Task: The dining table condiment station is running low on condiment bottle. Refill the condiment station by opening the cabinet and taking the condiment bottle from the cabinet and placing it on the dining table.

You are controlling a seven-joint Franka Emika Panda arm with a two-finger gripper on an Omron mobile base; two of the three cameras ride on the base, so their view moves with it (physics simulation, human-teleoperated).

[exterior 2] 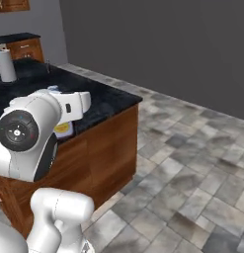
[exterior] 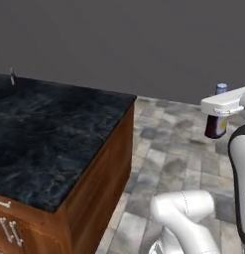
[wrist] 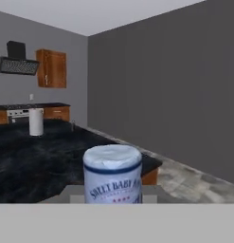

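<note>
**Bottle's in the hand, table's off to the left**

Left base view: the hand [exterior: 219, 110] is up at the right edge, closed around the condiment bottle [exterior: 215, 125]. The bottle stands upright, pale cap poking above the hand and dark body hanging below it. It's out over the tiled floor [exterior: 168, 158], well apart from the dining table [exterior: 49, 134], which lies to the hand's left with its near corner pointing toward the bottle. Way at the far left edge of the table there's a tiny dark thing [exterior: 13, 77] (too small to tell, could be the condiment station).

Right base view: the arm's big joint blocks most of it, but a bit of the bottle's label peeks out under the hand, lined up against the table's edge from this angle. A paper-towel roll [exterior 2: 6, 65] stands farther back on the table.

Hand view: the bottle's cap and label sit right at the bottom centre, long axis upright, so the grip looks solid. The black marble spreads out ahead and to the left, with the roll and a small dark bottle [wrist: 73, 126] beside it in the distance. A wall cabinet [wrist: 52, 69] hangs on the far wall.

My guess: the next move is carrying the bottle leftward over the marble, then lowering it upright.
</note>
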